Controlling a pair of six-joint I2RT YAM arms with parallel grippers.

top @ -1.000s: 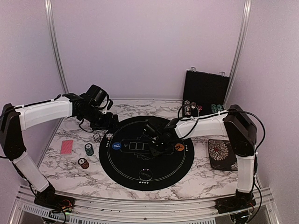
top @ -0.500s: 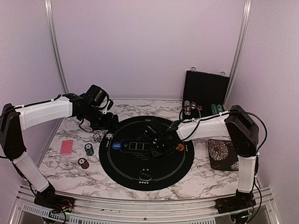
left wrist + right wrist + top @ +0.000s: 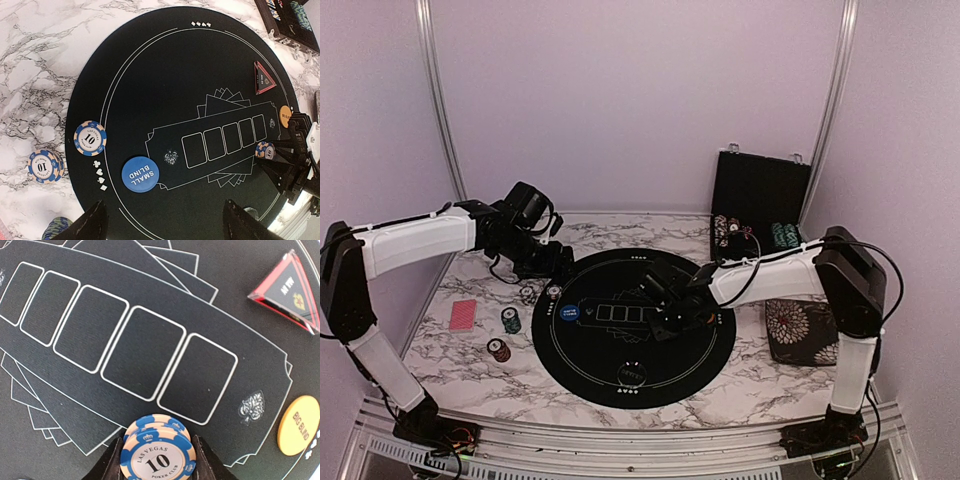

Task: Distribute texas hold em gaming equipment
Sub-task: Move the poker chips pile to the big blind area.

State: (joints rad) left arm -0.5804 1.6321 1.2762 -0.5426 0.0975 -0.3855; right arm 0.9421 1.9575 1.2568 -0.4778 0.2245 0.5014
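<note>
My right gripper (image 3: 158, 460) is shut on a small stack of blue "10" poker chips (image 3: 157, 450), just below the last card outline on the round black mat (image 3: 620, 350). From the left wrist the same stack (image 3: 264, 150) shows between those fingers. My left gripper (image 3: 165, 225) hangs open over the mat's left side, nothing in it. Below it lie the blue Small Blind button (image 3: 140, 174) and one blue chip (image 3: 90, 138). Another blue stack (image 3: 45, 166) sits on the marble. The orange Big Blind button (image 3: 299, 425) lies right of the held chips.
A red triangular marker (image 3: 290, 290) lies on the mat's far right. A red-backed card (image 3: 463, 315), a green chip stack (image 3: 511, 320) and a red one (image 3: 499, 350) sit left of the mat. The open chip case (image 3: 760, 200) and floral pad (image 3: 798, 330) are at the right.
The right gripper's jaws have narrowed onto the blue chip stack, and that arm has shifted slightly right and nearer. The left arm has held still.
</note>
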